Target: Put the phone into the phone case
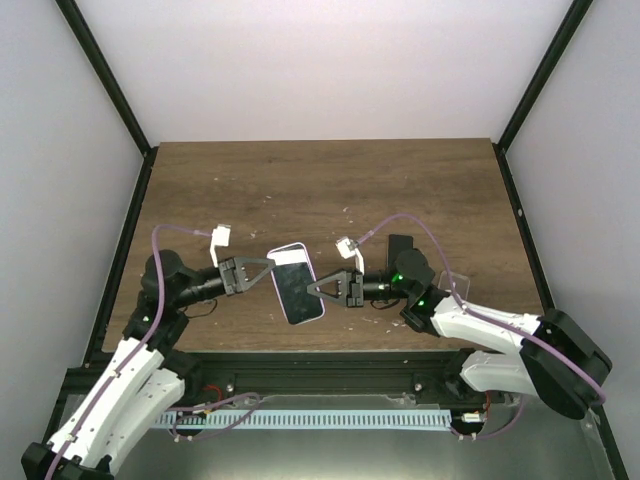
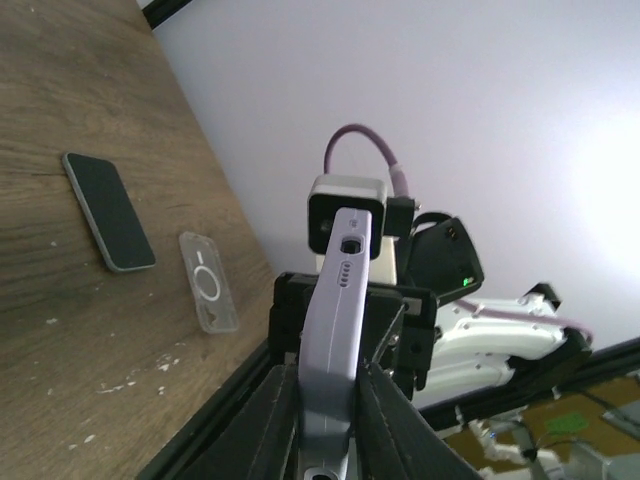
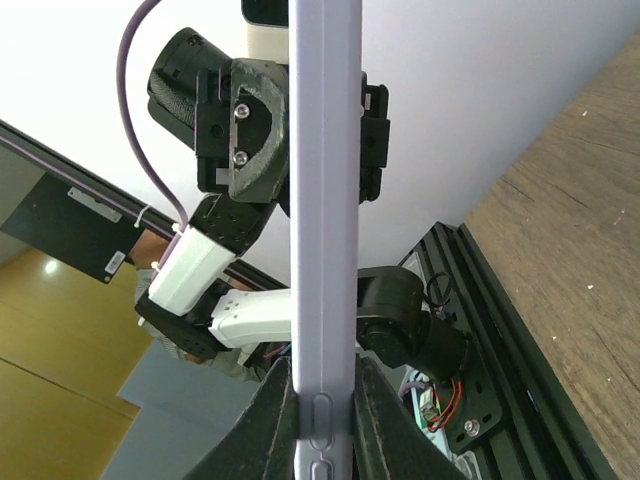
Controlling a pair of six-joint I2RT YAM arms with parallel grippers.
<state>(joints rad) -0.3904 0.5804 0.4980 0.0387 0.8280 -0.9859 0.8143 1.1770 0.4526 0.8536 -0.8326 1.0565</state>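
Note:
A lilac phone case (image 1: 297, 284) with a dark phone screen showing in it is held in the air between both grippers, above the near middle of the table. A white strip shows at its far end. My left gripper (image 1: 268, 272) is shut on its left edge; the left wrist view (image 2: 328, 375) shows the lilac edge (image 2: 338, 310) clamped between the fingers. My right gripper (image 1: 312, 290) is shut on its right edge; the right wrist view (image 3: 325, 385) shows the edge (image 3: 325, 200) with raised buttons.
A second dark phone (image 1: 400, 246) lies flat on the wooden table (image 1: 320, 190) at the right, also in the left wrist view (image 2: 108, 212). A clear case (image 1: 456, 284) lies beside it near the front edge (image 2: 208, 281). Black frame posts stand at the table's sides.

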